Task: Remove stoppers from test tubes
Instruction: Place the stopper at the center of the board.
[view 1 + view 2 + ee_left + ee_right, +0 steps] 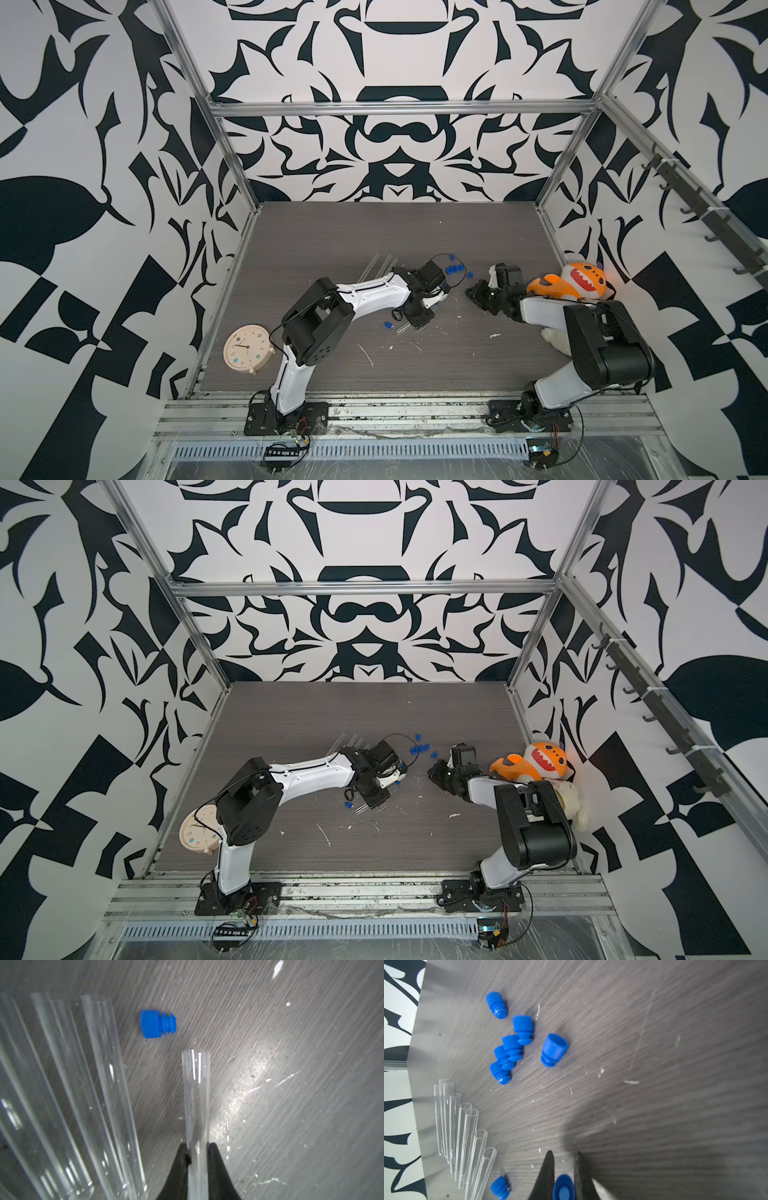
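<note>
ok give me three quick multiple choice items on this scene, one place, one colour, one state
1. Where is the clock?
A. near the base of the left arm
B. against the far wall
C. between the two arms

2. What colour are the stoppers?
A. red
B. blue
C. white

3. The test tube held in the left tool is:
A. plugged
B. cracked in two
C. open at its end

Answers: 1 A, it sits right beside that arm's lower link; 2 B, every loose one is bright blue; 3 C, its mouth shows no plug.
</note>
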`<state>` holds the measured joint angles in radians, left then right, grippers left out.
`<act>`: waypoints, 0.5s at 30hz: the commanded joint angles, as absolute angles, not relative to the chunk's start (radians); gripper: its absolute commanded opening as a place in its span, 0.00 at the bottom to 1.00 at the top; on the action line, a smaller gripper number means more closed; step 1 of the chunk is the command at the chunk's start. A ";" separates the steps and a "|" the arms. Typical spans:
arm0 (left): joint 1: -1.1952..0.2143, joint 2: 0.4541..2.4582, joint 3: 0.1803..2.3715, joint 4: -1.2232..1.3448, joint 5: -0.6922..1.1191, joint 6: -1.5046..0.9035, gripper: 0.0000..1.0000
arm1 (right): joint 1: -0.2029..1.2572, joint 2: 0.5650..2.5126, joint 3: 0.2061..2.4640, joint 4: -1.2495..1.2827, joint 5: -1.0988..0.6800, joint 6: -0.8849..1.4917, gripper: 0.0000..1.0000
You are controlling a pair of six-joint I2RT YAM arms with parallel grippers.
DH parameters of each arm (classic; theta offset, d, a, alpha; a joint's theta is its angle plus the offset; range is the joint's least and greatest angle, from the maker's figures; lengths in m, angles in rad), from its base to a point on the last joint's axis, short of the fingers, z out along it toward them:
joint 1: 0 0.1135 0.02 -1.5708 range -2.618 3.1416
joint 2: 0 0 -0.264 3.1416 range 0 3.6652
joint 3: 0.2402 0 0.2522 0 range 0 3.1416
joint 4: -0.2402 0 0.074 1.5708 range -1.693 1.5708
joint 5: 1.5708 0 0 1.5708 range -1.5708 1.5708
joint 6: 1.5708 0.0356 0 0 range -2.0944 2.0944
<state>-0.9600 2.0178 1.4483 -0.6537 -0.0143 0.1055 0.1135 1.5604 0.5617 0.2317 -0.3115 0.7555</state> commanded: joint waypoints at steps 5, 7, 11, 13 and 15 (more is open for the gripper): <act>-0.965 2.067 1.518 -0.709 -0.047 0.118 0.00 | 0.115 1.589 0.574 0.276 -0.307 0.754 0.15; -0.965 2.077 1.527 -0.713 -0.052 0.118 0.00 | 0.114 1.587 0.574 0.276 -0.302 0.752 0.17; -0.965 2.089 1.531 -0.713 -0.051 0.117 0.01 | 0.112 1.580 0.575 0.273 -0.300 0.749 0.20; -0.964 2.094 1.533 -0.716 -0.049 0.115 0.02 | 0.112 1.579 0.574 0.273 -0.301 0.749 0.21; -0.964 2.098 1.532 -0.715 -0.049 0.114 0.02 | 0.111 1.577 0.572 0.274 -0.301 0.752 0.22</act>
